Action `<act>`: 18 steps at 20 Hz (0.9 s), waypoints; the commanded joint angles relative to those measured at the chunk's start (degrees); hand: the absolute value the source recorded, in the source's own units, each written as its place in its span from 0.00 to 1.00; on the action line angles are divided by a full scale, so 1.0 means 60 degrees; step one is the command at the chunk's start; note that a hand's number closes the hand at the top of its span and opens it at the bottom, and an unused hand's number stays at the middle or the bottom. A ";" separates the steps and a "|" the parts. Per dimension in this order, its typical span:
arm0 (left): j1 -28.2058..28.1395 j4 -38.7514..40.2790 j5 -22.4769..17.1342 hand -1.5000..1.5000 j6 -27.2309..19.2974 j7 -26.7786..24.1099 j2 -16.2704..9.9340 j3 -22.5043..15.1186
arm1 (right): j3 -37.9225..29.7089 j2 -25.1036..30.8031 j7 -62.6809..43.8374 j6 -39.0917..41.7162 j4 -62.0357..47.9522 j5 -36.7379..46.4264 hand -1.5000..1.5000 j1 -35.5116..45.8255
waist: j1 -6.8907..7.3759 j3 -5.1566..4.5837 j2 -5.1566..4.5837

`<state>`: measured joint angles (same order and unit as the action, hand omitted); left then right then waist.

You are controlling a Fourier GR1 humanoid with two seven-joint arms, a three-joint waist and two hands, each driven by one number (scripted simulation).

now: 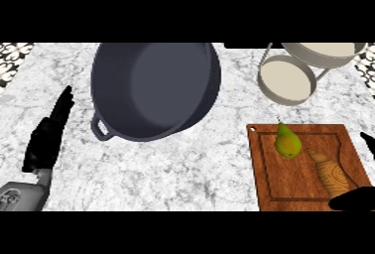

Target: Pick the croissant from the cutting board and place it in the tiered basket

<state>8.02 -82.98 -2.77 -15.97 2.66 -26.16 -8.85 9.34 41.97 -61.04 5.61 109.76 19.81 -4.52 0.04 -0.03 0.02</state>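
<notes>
The croissant (333, 177) lies on the cutting board (278, 173), beside a pear (288, 141). Right hand (353, 199): state cannot be determined. Left hand (50, 136): fingers straight, holding nothing. The tiered basket (304, 67) stands behind the board.

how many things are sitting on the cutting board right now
2. A green pear lies near the far left of the cutting board, and the croissant lies along its right side, its near end hidden by the right hand.
</notes>
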 commanded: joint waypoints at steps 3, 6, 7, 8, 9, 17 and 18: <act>0.0029 -0.0067 0.0195 0.50 0.0421 0.0104 0.0154 0.0422 | -0.0148 -0.0567 -0.0827 0.0799 -0.0202 0.0663 0.00 0.0600 | 0.0007 0.0003 -0.0003; -0.0075 -0.0136 0.0471 0.50 0.0278 0.0114 0.0353 0.0388 | 0.0450 -0.1112 -0.1435 0.0629 0.0342 0.1335 0.00 0.0236 | 0.0008 0.0002 0.0003; -0.0204 0.0231 0.0416 0.50 0.0453 -0.0376 0.0417 0.0497 | -0.0147 -0.0805 -0.0816 0.0886 0.0027 0.0906 0.00 0.0015 | -0.0017 0.0002 0.0000; -0.0108 0.0009 0.0732 0.50 0.0102 -0.0008 0.0632 0.0306 | 0.0042 -0.0982 -0.0848 0.0914 -0.0230 0.1072 0.00 0.0227 | 0.0002 0.0004 -0.0002; 0.0109 0.0154 0.0626 0.50 0.0406 0.0039 0.0410 0.0622 | -0.0107 -0.1163 -0.0374 0.0510 -0.0219 0.1292 0.00 -0.0312 | -0.0037 0.0005 0.0001; -0.0124 0.0811 0.0939 0.50 0.0787 -0.0786 0.0816 0.0917 | -0.0337 -0.1829 -0.0472 0.1061 -0.0565 0.1730 0.00 -0.0053 | -0.0032 0.0001 -0.0004; -0.0319 -0.0504 0.0817 0.50 0.0971 0.0182 0.0605 0.0935 | -0.0238 -0.2174 -0.0089 0.0727 -0.1298 0.2061 0.00 0.0101 | 0.0019 0.0006 0.0004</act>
<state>7.97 -82.39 1.78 -11.68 2.34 -22.52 -4.08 8.32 31.48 -59.35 8.82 104.67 29.95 -5.07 -0.03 -0.01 0.01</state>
